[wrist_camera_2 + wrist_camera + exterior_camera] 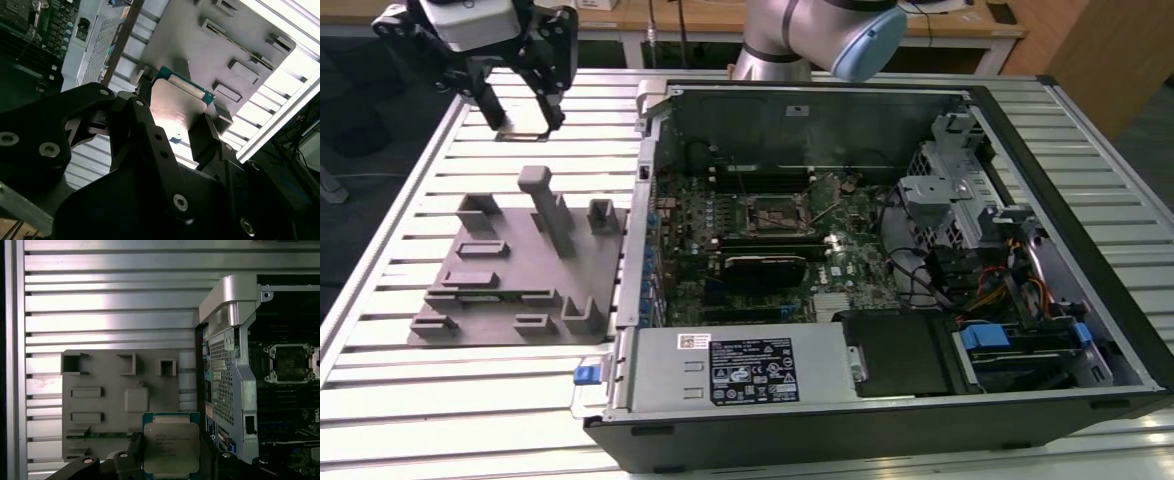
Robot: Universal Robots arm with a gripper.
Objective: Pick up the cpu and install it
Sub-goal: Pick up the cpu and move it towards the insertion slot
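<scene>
My gripper (524, 118) hangs high over the slatted table, beyond the grey fixture (507, 275) and off the exterior view's left of the open computer case (1067, 200). It is shut on the cpu (171, 447), a thin square chip with a silvery top and green edge, pinched by its sides between the black fingers (134, 446). The cpu (176, 105) also appears from below in the second wrist view, above the fixture (200, 35). The dark metal-framed socket (777, 212) lies open on the motherboard, also visible as the socket (290, 362) in the first wrist view.
The case's raised metal side wall (644, 150) stands between the fixture and the motherboard. Upright posts (540, 205) rise from the fixture. Drive cage and cables (987, 250) fill the case's right part, and a labelled power supply (747, 370) sits at the near edge.
</scene>
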